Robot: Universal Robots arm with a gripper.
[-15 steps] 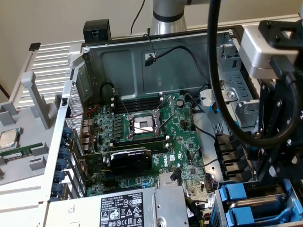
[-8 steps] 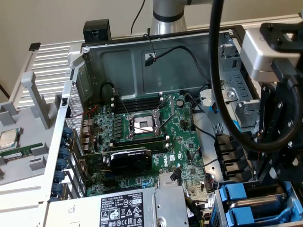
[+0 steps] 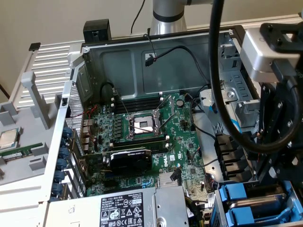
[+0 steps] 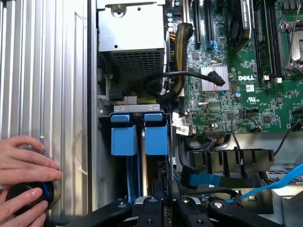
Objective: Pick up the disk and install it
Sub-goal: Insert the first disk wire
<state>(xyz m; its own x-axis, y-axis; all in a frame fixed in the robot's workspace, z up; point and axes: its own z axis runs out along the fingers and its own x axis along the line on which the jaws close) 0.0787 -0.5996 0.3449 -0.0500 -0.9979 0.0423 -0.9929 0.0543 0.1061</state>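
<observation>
Two blue carrier fronts (image 4: 124, 135) (image 4: 156, 135) stand side by side in the drive bay at the case's edge. They also show in the exterior view's lower right (image 3: 246, 196). I cannot tell which one carries the disk; no metal body or label shows. My gripper (image 4: 161, 177) hangs just off the bay, in line with the carrier front nearer the motherboard. Its black fingers (image 4: 154, 189) stand close together, shut, and I see nothing between them. Its grey wrist block (image 3: 265, 56) and black linkage (image 3: 279, 137) are at the exterior view's right.
The open case holds a green motherboard (image 3: 142, 137), a silver power supply (image 4: 132, 33) and loose black cables (image 4: 189, 75). A thick black cable (image 3: 222, 94) hangs in front of the arm. A person's hand (image 4: 23, 156) rests on a black round knob (image 4: 28, 196) on the ribbed side panel. A CPU chip (image 3: 7, 137) lies at the exterior view's left.
</observation>
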